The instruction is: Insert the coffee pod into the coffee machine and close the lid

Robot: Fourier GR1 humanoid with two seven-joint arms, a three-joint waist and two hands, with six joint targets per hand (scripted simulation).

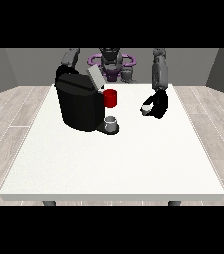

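The hand at the view's right (157,104) holds the white coffee pod (146,108) above the table (114,163), near its far edge. Coffee machine (79,101): lid (95,78) raised, beside red mug (111,98).

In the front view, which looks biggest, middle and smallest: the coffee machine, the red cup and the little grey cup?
1. The coffee machine looks by far the biggest.
2. The red cup.
3. The little grey cup on the machine's stand.

The two cups look close in size, and the grey one stands a bit nearer the camera, so their order is unsure.
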